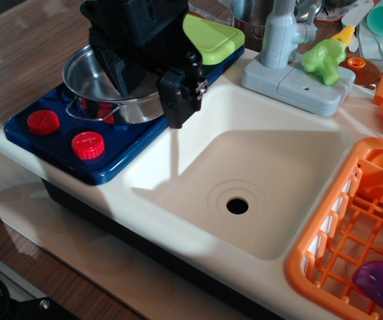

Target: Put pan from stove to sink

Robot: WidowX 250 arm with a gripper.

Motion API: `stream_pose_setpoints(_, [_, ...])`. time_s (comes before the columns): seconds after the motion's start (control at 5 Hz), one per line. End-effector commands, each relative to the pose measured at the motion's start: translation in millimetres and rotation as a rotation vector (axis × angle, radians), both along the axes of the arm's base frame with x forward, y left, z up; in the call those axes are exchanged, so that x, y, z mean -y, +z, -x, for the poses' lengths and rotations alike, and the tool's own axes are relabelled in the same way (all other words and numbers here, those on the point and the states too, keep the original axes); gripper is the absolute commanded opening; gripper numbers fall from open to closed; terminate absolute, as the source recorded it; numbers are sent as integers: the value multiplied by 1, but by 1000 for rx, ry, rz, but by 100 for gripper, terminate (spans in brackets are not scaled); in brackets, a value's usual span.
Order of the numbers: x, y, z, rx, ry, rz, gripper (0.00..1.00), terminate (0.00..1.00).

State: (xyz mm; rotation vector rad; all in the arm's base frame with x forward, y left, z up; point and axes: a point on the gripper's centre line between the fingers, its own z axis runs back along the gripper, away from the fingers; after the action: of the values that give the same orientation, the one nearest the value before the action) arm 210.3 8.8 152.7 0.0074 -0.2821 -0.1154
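The shiny steel pan (85, 75) stands on the dark blue stove (121, 155), behind two red knobs (88, 145). Its near wire handle (88, 115) shows; the far handle is hidden. My black gripper (150, 90) is down over the pan's right half. It is open, with one finger (121, 77) inside the pan and the other finger (178, 103) outside the right rim. The jaws stand on either side of the pan wall; I cannot tell whether they touch it. The cream sink (258, 160), with its dark drain hole (237, 205), lies to the right.
A lime-green cutting board (211, 35) lies on the far end of the stove. A grey faucet (281, 40) and a green broccoli toy (321, 60) stand behind the sink. An orange dish rack (341, 233) holding a purple item (381, 283) is at the right. A steel pot (248, 13) stands at the back.
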Motion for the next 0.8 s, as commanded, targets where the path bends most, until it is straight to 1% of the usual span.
stream_pose_setpoints(0.0, [-5,-2,-5,41,-11,-2,100,0])
stream_pose_setpoints(0.2, [-7,-12,-5,53,-4,12,100,0])
stream_pose_setpoints(0.4, [-8,-19,-4,57,13,16,0,0])
stream_pose_setpoints(0.6, [-6,-18,-4,52,21,3,0,0])
